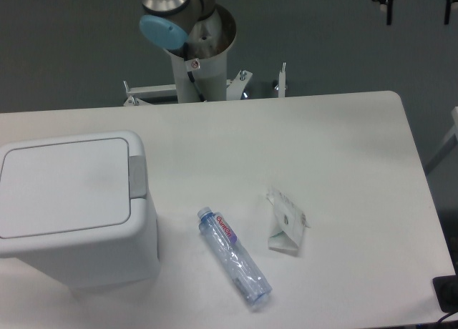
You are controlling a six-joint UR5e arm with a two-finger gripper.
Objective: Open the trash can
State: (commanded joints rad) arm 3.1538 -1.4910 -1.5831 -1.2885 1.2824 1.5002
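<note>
The trash can (71, 207) stands at the left edge of the white table (336, 150), its flat lid (64, 186) closed and the grey push-button strip (137, 177) running along the lid's right side. Near its right, a clear plastic bottle (235, 256) lies on its side, angled; beyond that rests a crumpled wrapper (286, 220). My arm's base column (197, 53) shows behind the table's far edge; my gripper is partly visible at the top-right edge of the view, open and empty.
</note>
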